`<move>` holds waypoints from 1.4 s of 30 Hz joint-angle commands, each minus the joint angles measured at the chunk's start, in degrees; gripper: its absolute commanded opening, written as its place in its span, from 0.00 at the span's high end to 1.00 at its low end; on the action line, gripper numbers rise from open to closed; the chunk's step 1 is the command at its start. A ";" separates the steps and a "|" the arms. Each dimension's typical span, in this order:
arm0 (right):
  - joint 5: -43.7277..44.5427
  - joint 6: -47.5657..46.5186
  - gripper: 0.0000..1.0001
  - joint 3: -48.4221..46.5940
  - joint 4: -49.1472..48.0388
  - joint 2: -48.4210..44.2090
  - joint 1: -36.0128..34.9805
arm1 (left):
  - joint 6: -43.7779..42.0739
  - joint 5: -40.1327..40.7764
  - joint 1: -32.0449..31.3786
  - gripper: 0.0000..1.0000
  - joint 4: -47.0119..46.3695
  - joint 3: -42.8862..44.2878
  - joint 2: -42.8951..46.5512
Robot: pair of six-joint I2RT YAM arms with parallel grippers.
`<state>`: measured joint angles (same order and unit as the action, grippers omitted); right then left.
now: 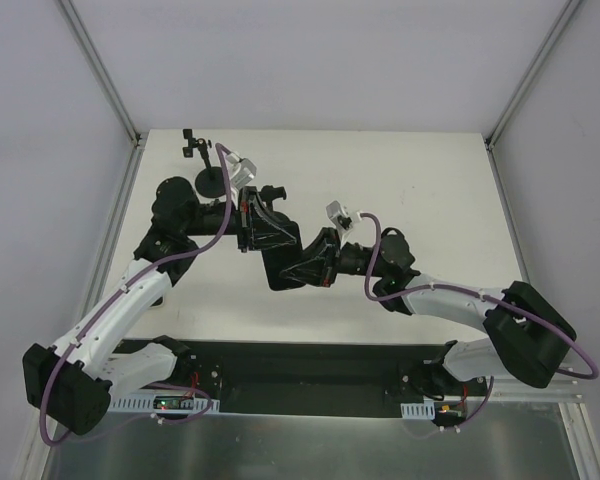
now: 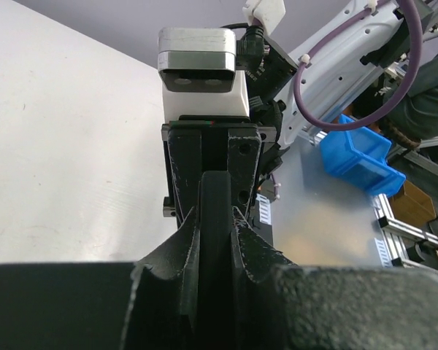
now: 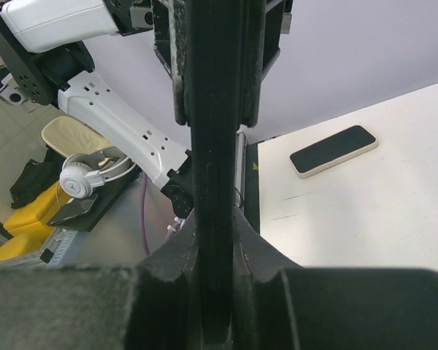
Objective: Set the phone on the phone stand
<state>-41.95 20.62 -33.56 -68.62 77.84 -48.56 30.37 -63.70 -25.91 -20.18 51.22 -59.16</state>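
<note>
A matte white table (image 1: pixel 410 200) sits between pale walls, framed by aluminium rails. At its far left stands the black phone stand (image 1: pixel 211 181), a round base with a thin stem. Just right of it, the left gripper (image 1: pixel 263 236) and the right gripper (image 1: pixel 302 266) each pinch the phone (image 1: pixel 280 272). It is a thin dark slab held above mid-table, edge-on in both wrist views. Only the left wrist view shows a blue plastic bin (image 2: pixel 358 157). Only the right wrist view shows a cream-cased handset (image 3: pixel 333 150) lying flat on the table, and white headphones (image 3: pixel 87 175).
</note>
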 commanded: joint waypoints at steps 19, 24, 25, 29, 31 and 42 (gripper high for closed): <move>6.88 4.60 0.99 -0.89 -8.37 -3.49 1.62 | -1.28 1.74 -4.32 0.59 10.43 4.51 2.90; 6.45 4.78 0.99 -1.86 -7.23 -3.06 1.18 | 1.09 1.21 -4.32 0.86 5.70 3.62 3.79; 6.62 5.65 0.99 -1.42 -8.62 -2.70 1.18 | 1.27 1.04 -4.24 0.94 5.60 3.88 3.70; 5.40 5.31 0.99 -3.60 -6.89 -2.08 0.22 | 2.15 1.30 -4.41 0.82 4.37 4.06 3.52; 5.04 3.82 0.99 -4.75 -2.86 -2.17 -0.83 | 1.97 1.21 -4.32 0.82 4.10 4.41 3.96; 36.21 -7.68 0.03 -15.16 45.17 -11.31 1.27 | -14.72 41.20 -4.24 1.00 39.30 19.86 6.33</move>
<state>-27.59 20.32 -37.17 -50.37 70.59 -47.99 22.48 -45.78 -30.39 5.91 61.58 -56.16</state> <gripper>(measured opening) 0.976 0.111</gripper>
